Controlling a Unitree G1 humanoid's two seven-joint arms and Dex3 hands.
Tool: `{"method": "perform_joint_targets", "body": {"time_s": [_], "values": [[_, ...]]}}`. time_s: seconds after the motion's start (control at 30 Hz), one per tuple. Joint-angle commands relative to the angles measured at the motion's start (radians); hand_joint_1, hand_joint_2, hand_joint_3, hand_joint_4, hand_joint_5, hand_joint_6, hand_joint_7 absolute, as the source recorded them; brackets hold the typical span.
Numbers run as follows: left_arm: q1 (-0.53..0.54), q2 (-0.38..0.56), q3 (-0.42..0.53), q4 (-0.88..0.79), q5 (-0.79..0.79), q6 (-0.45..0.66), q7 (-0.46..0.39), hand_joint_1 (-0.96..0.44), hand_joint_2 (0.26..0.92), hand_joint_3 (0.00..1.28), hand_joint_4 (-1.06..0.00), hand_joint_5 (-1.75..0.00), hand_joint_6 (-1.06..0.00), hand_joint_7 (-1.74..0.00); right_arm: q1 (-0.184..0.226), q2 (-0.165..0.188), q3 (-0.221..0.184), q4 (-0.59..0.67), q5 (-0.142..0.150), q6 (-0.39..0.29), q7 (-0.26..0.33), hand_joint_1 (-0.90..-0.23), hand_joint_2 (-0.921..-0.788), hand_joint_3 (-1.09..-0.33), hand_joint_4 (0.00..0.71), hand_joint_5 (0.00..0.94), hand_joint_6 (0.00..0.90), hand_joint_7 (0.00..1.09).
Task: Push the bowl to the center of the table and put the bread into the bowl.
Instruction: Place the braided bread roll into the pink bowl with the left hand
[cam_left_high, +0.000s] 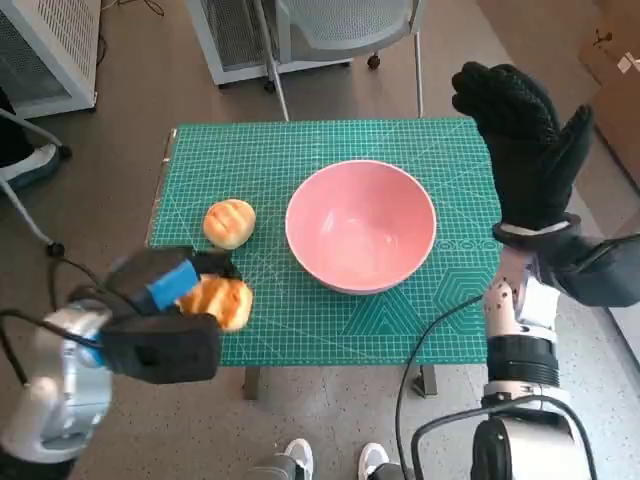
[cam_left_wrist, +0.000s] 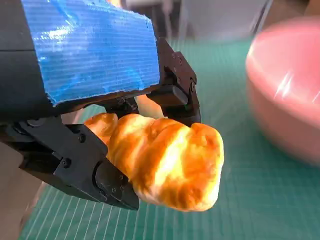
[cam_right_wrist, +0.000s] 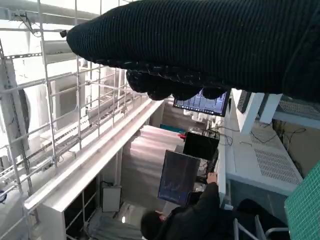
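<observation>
Golden bread (cam_left_wrist: 165, 165) gripped in the left hand (cam_left_high: 160, 310), black fingers (cam_left_wrist: 95, 175) clamped on both sides, lifted just over the near left edge of the green mat (cam_left_high: 300, 330) in the lower left of the head view. Farther in, 1 more bun (cam_left_high: 229, 222) lying on the mat, left of middle. Just right of it, pink bowl (cam_left_high: 361, 224) upright near the middle of the table, apart from both breads. Open green mat all round the bowl, widest toward the near edge. Right hand (cam_left_high: 525, 150) in the black glove raised at the upper right, past the mat's right edge, fingers together, holding nothing. Beyond the table, chair legs (cam_left_high: 275, 85) on the floor.
</observation>
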Motion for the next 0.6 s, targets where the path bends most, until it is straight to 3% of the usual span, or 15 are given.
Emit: {"method": "perform_joint_targets", "body": {"time_s": [0.03, 0.3, 0.6], "values": [[-0.083, -0.002, 0.024, -0.054, -0.024, -0.023, 0.005, 0.0, 0.91, 0.01, -0.8, -1.01, -0.69, -1.13, 0.008, 0.008, 0.002, 0.01, 0.005, 0.004, 0.006, -0.664, -0.921, -0.553, 0.33, 0.002, 0.397, 0.01], [-0.25, -0.027, -0.015, -0.037, -0.053, -0.07, -0.002, 0.0, 0.896, 0.0, -0.85, -0.94, -0.72, -1.12, 0.011, 0.009, 0.001, 0.004, 0.01, 0.006, 0.011, -0.662, -0.921, -0.555, 0.331, 0.001, 0.398, 0.01], [-0.48, -0.119, -0.151, 0.061, -0.023, -0.093, -0.034, 0.0, 0.89, 0.01, -0.85, -1.07, -0.75, -0.96, 0.024, 0.007, 0.002, -0.018, 0.001, 0.0, 0.003, -0.66, -0.921, -0.559, 0.331, 0.001, 0.398, 0.01]]}}
